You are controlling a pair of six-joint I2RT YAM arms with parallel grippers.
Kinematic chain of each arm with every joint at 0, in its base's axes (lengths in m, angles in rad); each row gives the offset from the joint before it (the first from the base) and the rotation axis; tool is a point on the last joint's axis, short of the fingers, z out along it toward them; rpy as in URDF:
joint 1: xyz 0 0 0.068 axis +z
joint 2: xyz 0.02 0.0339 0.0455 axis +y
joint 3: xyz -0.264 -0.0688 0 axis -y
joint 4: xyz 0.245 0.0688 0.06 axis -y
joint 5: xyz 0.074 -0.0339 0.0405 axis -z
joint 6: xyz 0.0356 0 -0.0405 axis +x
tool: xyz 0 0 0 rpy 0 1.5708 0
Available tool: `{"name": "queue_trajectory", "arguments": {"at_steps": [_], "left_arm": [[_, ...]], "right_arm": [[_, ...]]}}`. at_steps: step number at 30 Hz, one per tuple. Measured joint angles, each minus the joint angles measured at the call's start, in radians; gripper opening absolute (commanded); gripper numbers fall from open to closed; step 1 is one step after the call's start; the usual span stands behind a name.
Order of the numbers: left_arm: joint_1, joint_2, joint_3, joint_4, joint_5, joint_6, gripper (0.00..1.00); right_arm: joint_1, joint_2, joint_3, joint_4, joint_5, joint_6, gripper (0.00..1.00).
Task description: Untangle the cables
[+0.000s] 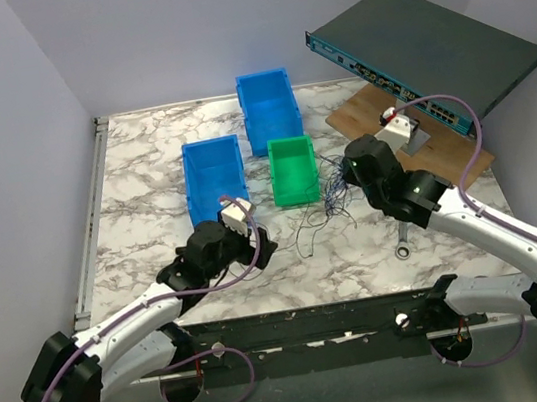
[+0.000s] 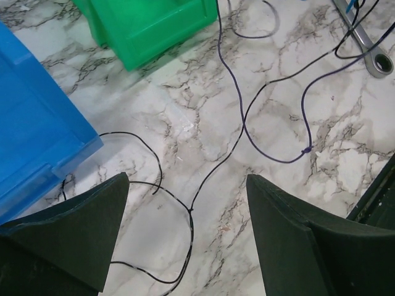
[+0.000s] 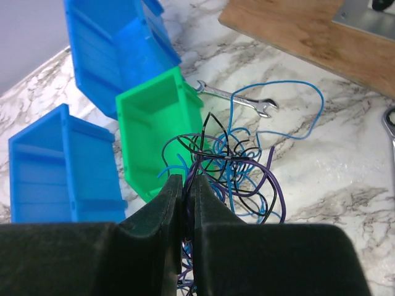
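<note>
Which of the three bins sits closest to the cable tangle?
The green bin; the cables bunch right beside it, while the near blue bin and far blue bin stand farther off.

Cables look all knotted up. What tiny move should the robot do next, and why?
Probably lift the right end effector gently away from the green bin. It is pinched shut on strands of the cables, so a slow pull may tease them from the knot.

You see the cables [image 1: 323,211] as a tangled clump of thin blue, black and purple strands near the middle of the table [image 1: 142,169]. Loose curls trail towards its near edge.
</note>
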Motion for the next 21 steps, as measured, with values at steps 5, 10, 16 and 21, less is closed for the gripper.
{"name": "queue_trajectory", "arguments": {"at_steps": [5, 10, 16, 21], "left_arm": [[0.000, 0.040, 0.005, 0.029, 0.064, 0.019, 0.78], [-0.011, 0.171, 0.076, 0.025, 0.105, 0.040, 0.75], [-0.070, 0.323, 0.190, -0.018, 0.106, 0.074, 0.74], [-0.085, 0.477, 0.312, -0.101, 0.113, 0.093, 0.21]], "right_arm": [[0.000, 0.001, 0.069, -0.018, -0.042, -0.062, 0.03], [0.000, 0.002, 0.118, -0.031, -0.088, -0.097, 0.03], [0.000, -0.006, 0.158, -0.050, -0.134, -0.119, 0.03], [0.000, -0.026, 0.175, -0.068, -0.158, -0.125, 0.03]]}}
